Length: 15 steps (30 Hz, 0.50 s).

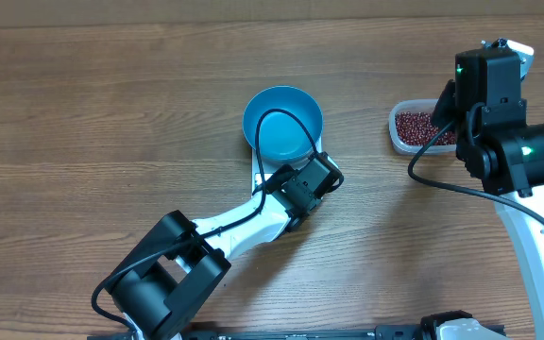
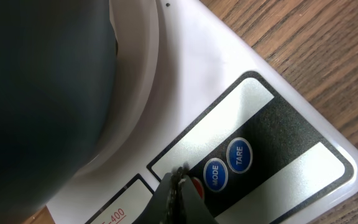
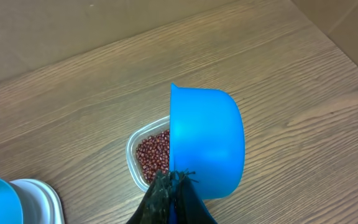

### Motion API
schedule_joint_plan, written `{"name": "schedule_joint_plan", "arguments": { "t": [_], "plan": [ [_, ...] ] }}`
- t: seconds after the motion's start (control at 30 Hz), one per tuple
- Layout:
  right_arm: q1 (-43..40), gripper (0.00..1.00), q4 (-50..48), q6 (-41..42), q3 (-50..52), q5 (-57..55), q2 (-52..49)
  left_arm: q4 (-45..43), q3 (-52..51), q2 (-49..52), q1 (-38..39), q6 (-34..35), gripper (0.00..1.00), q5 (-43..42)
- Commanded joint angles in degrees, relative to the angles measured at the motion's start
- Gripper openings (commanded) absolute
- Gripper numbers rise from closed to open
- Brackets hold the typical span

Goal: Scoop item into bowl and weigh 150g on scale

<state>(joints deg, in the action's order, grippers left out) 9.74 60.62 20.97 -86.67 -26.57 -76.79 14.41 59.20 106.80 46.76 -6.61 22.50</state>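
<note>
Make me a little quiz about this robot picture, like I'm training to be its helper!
1. True or false: the round blue bowl sits on the flat white scale.
2. Where are the small red-brown beans?
A. in the bowl
B. in the clear plastic tub
C. spilled across the wooden table
3. Fill in the word: the right gripper is shut on the handle of a small blue ____.

Key
1. True.
2. B.
3. scoop.
</note>
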Motion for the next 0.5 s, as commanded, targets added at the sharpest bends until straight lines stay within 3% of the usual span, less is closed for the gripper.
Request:
{"name": "schedule_joint_plan", "arguments": {
  "t": [0.0, 0.47],
  "plan": [
    [-0.2, 0.04, -0.5, 0.2, -1.4, -0.3, -0.1, 0.9, -0.3, 1.5, -0.2, -1.9, 0.04, -2.8],
    [-0.2, 0.04, -0.5, 0.2, -1.4, -0.3, -0.1, 0.7, -0.3, 1.5, -0.2, -4.7, 0.04, -4.7]
  ]
}}
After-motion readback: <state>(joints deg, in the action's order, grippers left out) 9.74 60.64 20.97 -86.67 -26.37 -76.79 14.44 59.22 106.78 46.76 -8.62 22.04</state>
